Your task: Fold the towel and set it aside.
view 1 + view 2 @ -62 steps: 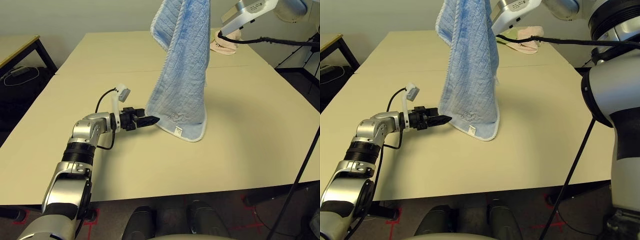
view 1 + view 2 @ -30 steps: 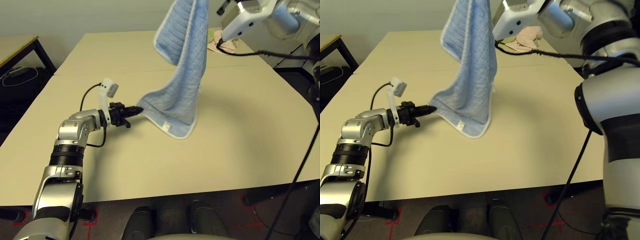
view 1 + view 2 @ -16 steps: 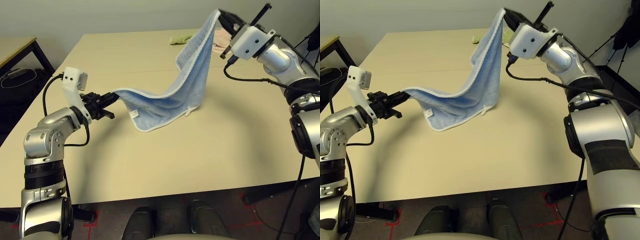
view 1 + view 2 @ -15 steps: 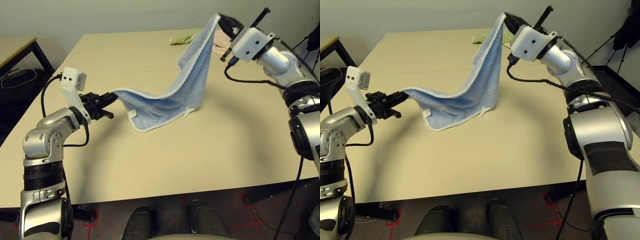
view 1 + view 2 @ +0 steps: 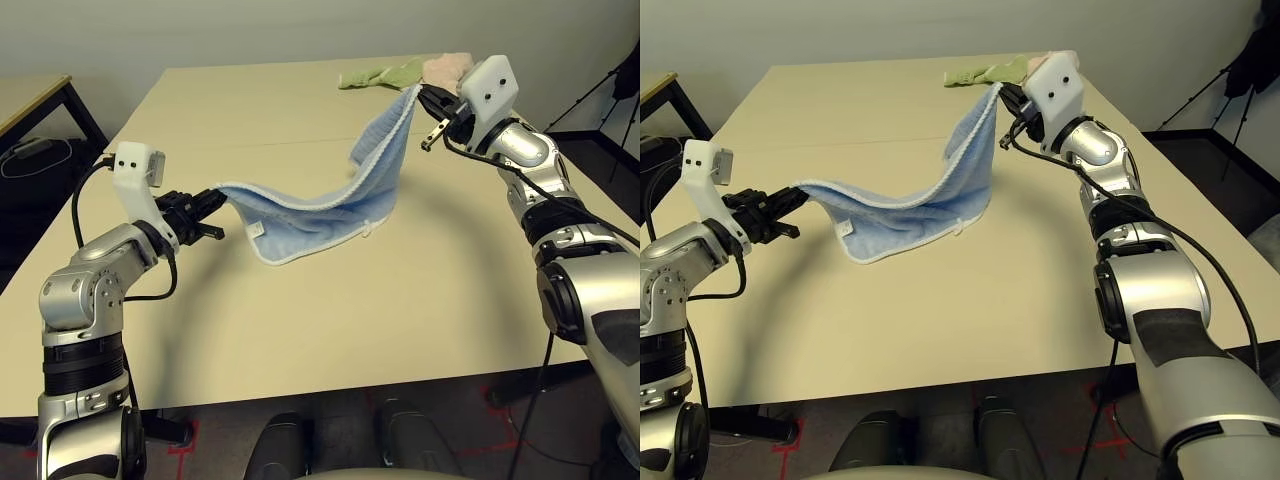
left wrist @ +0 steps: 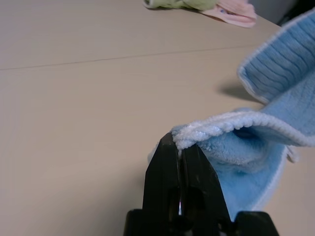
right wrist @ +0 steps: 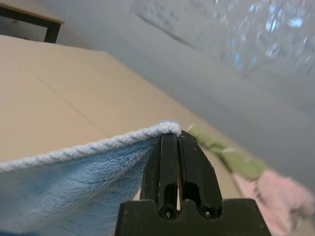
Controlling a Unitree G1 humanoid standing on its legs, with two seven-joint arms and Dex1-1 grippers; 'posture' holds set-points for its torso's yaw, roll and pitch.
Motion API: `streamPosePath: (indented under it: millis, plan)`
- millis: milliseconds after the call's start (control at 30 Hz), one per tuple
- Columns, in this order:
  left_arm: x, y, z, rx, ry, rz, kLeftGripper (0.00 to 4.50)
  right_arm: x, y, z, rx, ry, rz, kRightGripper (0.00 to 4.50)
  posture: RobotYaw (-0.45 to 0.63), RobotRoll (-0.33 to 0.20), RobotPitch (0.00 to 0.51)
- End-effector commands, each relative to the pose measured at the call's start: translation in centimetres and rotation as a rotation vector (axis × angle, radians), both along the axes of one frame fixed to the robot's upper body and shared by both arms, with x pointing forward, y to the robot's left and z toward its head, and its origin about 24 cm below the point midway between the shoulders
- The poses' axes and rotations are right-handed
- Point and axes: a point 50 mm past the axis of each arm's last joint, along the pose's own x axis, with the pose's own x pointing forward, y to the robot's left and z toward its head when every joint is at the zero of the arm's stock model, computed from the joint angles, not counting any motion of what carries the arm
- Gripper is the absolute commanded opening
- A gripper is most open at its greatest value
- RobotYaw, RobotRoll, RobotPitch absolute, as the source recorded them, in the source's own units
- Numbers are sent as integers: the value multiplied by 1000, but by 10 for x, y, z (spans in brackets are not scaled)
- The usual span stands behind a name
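Note:
The light blue towel (image 5: 330, 205) with white edging hangs slack above the table between my two grippers. On the left my left gripper (image 5: 215, 196) is shut on one corner, and the left wrist view shows its fingers (image 6: 170, 162) pinching the white hem. At the back right my right gripper (image 5: 424, 95) is shut on another corner, held higher, its fingers (image 7: 170, 157) clamped on the edge. The towel's sagging middle and a loose corner (image 5: 268, 255) dip toward the tabletop (image 5: 400, 300); contact cannot be told.
A green cloth (image 5: 380, 73) and a pink cloth (image 5: 448, 65) lie together at the table's far edge, behind my right gripper. A dark-framed side table (image 5: 40, 95) stands to the far left. A seam (image 5: 280, 140) runs across the tabletop.
My right gripper has come down, lowering its corner. My left gripper has shut on its corner and moved up a little. The towel hangs lower and more spread.

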Motion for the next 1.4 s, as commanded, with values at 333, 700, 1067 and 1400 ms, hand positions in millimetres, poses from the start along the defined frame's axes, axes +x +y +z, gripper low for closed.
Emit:
streamPosePath:
  millis: [333, 700, 1067, 1400]
  plan:
    - [-2, 26, 32, 18, -130, 321, 31, -15, -16, -36, 18, 289, -45, 0, 42, 0, 116]
    - [-32, 47, 37, 58, -188, 494, 31, -4, 14, -30, 115, 234, -24, 0, 164, 0, 153]
    - [-28, 53, 53, 75, -260, 514, 31, -2, -10, -16, 179, 157, -88, 0, 162, 0, 175]
    - [-8, 56, 71, 111, -289, 458, 31, -8, -60, 21, 165, 56, -199, 0, 92, 0, 179]
